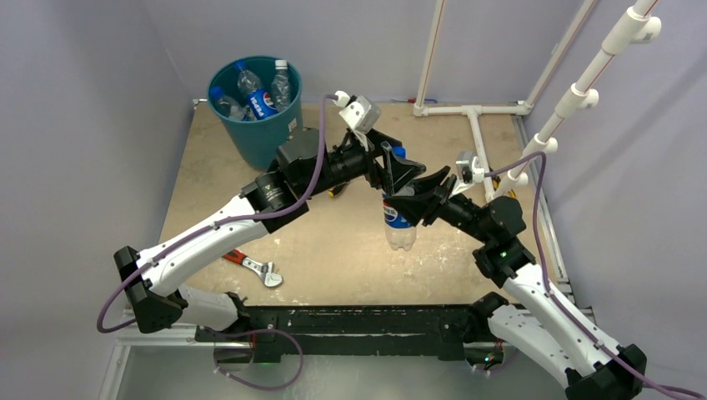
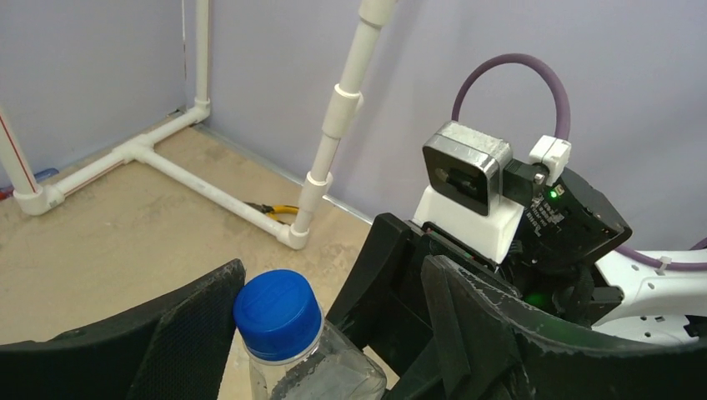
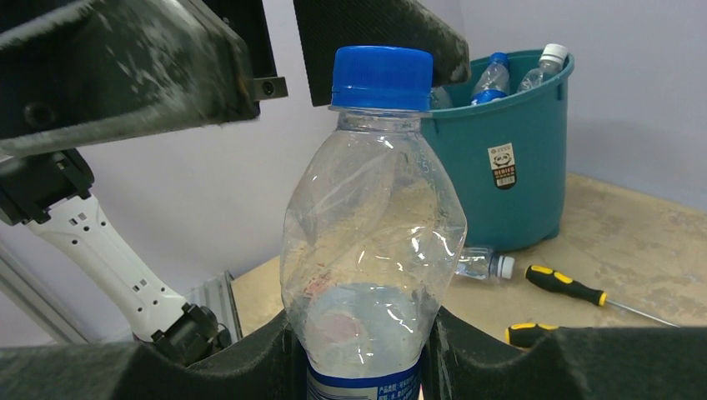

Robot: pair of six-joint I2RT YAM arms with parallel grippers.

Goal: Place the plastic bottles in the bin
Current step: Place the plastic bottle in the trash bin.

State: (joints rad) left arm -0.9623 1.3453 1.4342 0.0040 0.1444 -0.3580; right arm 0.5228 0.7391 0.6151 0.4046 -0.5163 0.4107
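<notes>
Plastic bottle (image 3: 371,250), clear, dented, blue cap (image 2: 278,312), clamped by right fingers (image 3: 517,358), left fingers (image 2: 188,333) spread around cap

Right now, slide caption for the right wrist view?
Right gripper clamps a blue-capped bottle upright; left gripper straddles its cap, teal bin behind.

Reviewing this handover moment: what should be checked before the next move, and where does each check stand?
1. Right gripper clamped on the held bottle: ok.
2. Blue cap sits between the left gripper fingers: ok.
3. Left gripper shut on the cap: not ok, its fingers are still wide open.
4. Bin upright with its mouth open: ok.
5. All bottles binned: not ok, a loose bottle lies on the table beside the bin.
</notes>
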